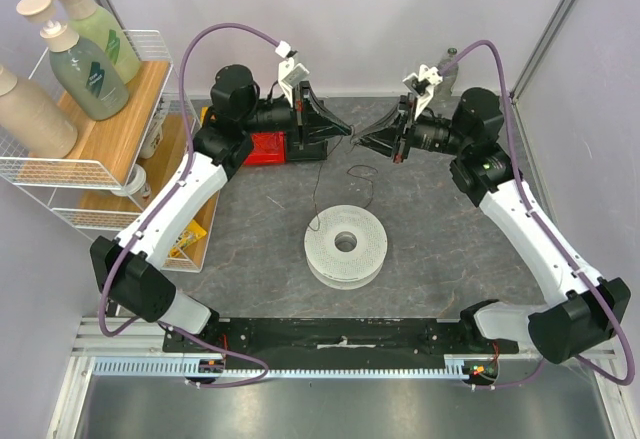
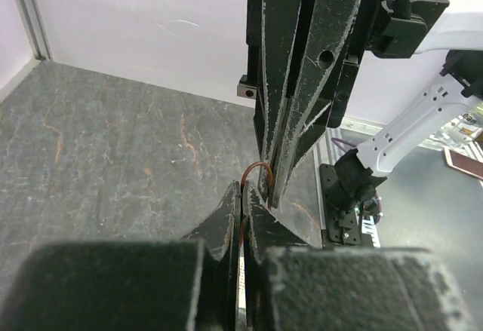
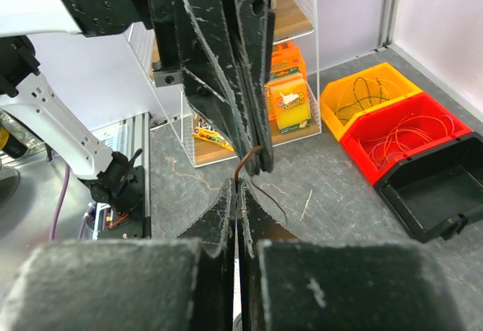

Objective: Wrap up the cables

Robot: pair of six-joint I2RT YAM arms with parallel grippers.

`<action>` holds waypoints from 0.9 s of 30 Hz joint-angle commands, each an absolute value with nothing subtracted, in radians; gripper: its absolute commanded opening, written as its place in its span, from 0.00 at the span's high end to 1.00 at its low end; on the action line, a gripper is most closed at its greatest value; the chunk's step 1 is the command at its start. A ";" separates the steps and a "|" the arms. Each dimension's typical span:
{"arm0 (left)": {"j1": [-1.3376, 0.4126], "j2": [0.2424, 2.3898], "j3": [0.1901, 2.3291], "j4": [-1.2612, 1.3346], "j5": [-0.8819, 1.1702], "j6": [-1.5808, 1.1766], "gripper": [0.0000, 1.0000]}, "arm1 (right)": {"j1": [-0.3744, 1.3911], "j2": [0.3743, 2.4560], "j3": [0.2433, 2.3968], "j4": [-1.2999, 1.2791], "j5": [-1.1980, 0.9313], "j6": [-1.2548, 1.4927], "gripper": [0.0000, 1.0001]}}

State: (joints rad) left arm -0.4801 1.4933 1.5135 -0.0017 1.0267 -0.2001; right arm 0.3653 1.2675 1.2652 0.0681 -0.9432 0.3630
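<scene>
Grey table [image 1: 450,259]: left gripper [image 1: 347,131] and right gripper [image 1: 362,140] meet tip to tip, both clamped on the cable [image 2: 255,164], above the spool [image 1: 345,244].

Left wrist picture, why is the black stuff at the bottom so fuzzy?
Left wrist view: that is the left hand, too close to the lens, so its base blurs; the wire farther out looks sharp. Right wrist view: same blur. Top view: sharp everywhere.
</scene>
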 commanded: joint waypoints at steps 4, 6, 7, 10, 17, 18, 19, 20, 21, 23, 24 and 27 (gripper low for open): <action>-0.491 1.483 1.433 0.302 1.057 -0.495 0.98 | 0.400 1.285 1.307 0.129 -0.913 0.365 1.00; -0.489 1.483 1.421 0.333 1.051 -0.541 0.98 | 0.400 1.282 1.299 0.135 -0.908 0.365 1.00; -0.486 1.480 1.414 0.340 1.049 -0.551 0.98 | 0.399 1.281 1.298 0.140 -0.904 0.365 1.00; -0.480 1.474 1.398 0.362 1.040 -0.584 0.98 | 0.397 1.264 1.282 0.138 -0.873 0.347 1.00; -0.459 1.448 1.371 0.387 1.037 -0.634 0.98 | 0.357 1.235 1.273 0.129 -0.848 0.339 0.99; -0.459 1.442 1.373 0.370 1.034 -0.612 0.98 | 0.353 1.235 1.276 0.130 -0.853 0.344 0.97; -0.459 1.437 1.373 0.355 1.029 -0.595 0.98 | 0.350 1.235 1.276 0.129 -0.854 0.344 0.96; -0.459 1.431 1.373 0.347 1.025 -0.586 0.98 | 0.348 1.232 1.276 0.129 -0.854 0.344 0.92; -0.456 1.428 1.370 0.345 1.022 -0.586 0.98 | 0.348 1.233 1.275 0.129 -0.856 0.344 0.84; -0.454 1.425 1.370 0.347 1.012 -0.594 0.98 | 0.348 1.233 1.275 0.129 -0.861 0.345 0.77; -0.456 1.422 1.368 0.347 1.002 -0.595 0.98 | 0.348 1.235 1.276 0.130 -0.862 0.345 0.77; -0.454 1.414 1.368 0.347 0.970 -0.598 0.98 | 0.347 1.236 1.278 0.155 -0.854 0.367 0.75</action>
State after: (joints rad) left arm -0.4591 1.4574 1.3674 0.3313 1.0138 -0.5797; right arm 0.3485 1.2533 1.2648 0.0986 -0.8688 0.3489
